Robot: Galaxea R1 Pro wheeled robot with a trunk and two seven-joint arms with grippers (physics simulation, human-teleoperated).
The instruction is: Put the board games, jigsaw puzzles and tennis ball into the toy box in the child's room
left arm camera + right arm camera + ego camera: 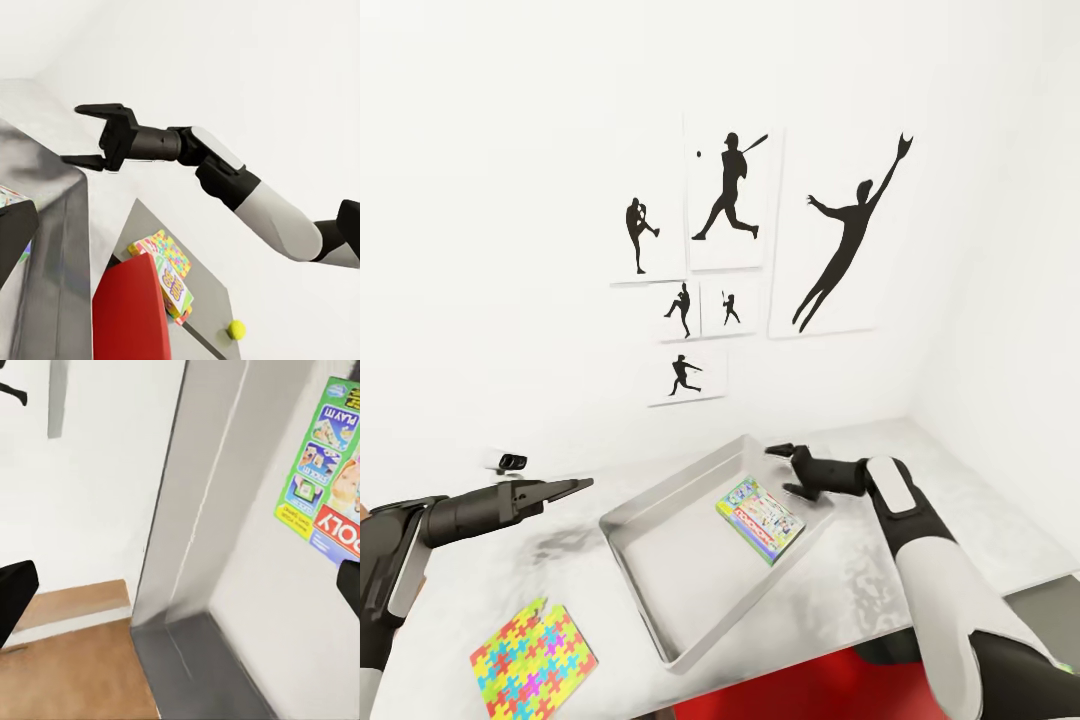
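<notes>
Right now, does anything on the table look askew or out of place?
Nothing damaged or spilled. The toy box sits diagonal to the table edge, one board game inside. A jigsaw puzzle lies outside it near the front edge.

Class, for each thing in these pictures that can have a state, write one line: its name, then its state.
toy box: flat on the table, holding one board game
board game: lying flat inside the toy box
jigsaw puzzle: flat on the table, outside the box
tennis ball: outside the box
left hand: empty
right hand: open, empty

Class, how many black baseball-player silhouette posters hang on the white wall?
6 black silhouette posters: three across the top, two small beneath, one lowest; none seems hidden.
</notes>
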